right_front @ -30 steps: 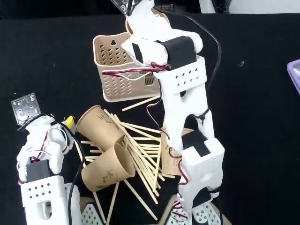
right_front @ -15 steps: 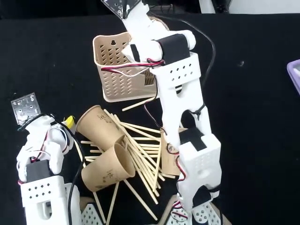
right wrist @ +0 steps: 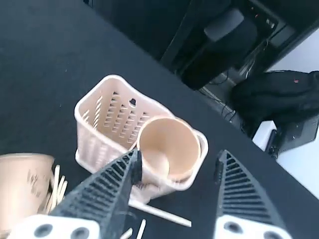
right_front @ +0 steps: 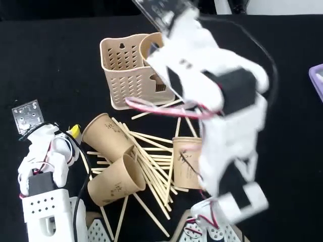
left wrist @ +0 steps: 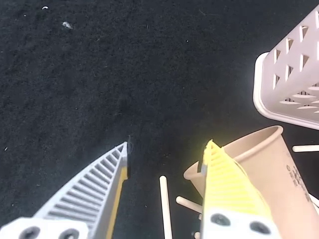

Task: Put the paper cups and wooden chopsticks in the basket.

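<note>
Surface: black, finely grained cloth is spread over the table (right_front: 60, 55), seen from the high view.
Basket: a beige plastic basket (right_front: 131, 83), box-shaped with rounded corners and slotted walls, stands at 11 o'clock of the table's middle.
Cup in basket: one brown paper cup (right wrist: 167, 147), a smooth cone with a rolled rim, is set upright in the basket's 3 o'clock end, mouth up.
Lying cups: two paper cups (right_front: 106, 136) (right_front: 118, 181) are laid on their sides at 7 o'clock, mouths turned different ways, one just beside the other.
Third cup: another paper cup (right_front: 187, 161) is seen at 6 o'clock, touching the sticks.
Chopsticks: thin, pale wooden chopsticks (right_front: 151, 161) are scattered crosswise between and under the cups; a few reach up to the basket's foot.
Right gripper: the right gripper (right wrist: 178, 157) is held above the basket, its ribbed wedge-shaped jaws spread wide apart with nothing between them.
Left gripper: the left gripper (left wrist: 167, 147) is placed low at 8 o'clock, one grey and one yellow ribbed jaw parted, nothing gripped; a lying cup's rim is just beside the yellow one.
Edge: a purple object (right_front: 318, 80) is cut off at 3 o'clock.
</note>
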